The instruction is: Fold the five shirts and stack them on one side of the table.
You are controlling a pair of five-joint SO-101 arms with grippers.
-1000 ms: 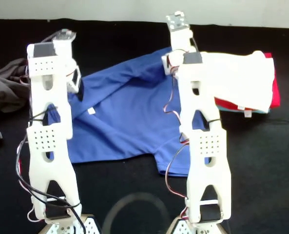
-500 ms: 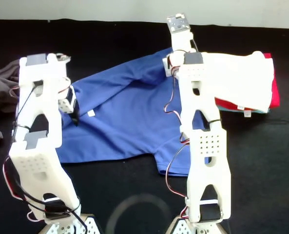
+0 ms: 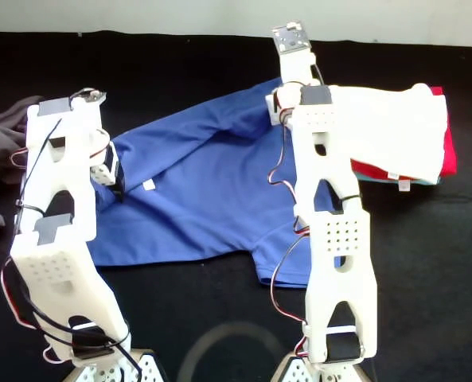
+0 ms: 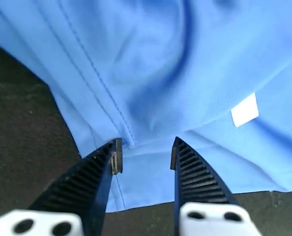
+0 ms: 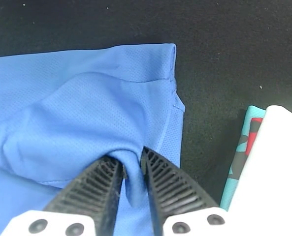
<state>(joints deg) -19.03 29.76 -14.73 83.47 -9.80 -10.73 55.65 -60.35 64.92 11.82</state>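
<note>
**Item 1: blue shirt**. It lies open and rumpled across the middle of the table, 1 sleeve reaching toward the far edge. A white label shows on the cloth. It is not yet folded.

**Item 2: right gripper**. It is at the shirt's far right part, near a hemmed sleeve end. The jaws are nearly closed, with a raised pinch of blue cloth caught between them.

**Item 3: left gripper**. It is at the shirt's left margin, over a stitched seam. The jaws are about half open with cloth under the gap and nothing gripped. Bare table shows just beyond the shirt's edge.

**Step in hand (judged):** securing a second hold so both arms can lift and fold.
- The left jaws should drop onto the seam and close on a full ridge of fabric, not just the thin edge.
- The 2 holds should then rise evenly to avoid twisting the thin cloth.

**Item 4: stack of folded shirts**. It sits toward the far right corner, white on top, then red, then a teal edge: 3 layers seen. It sits close to the right gripper, so a wide sweep could catch it.

**Item 5: dark shirt**. It lies heaped at the left edge, apart from the blue one.
</note>
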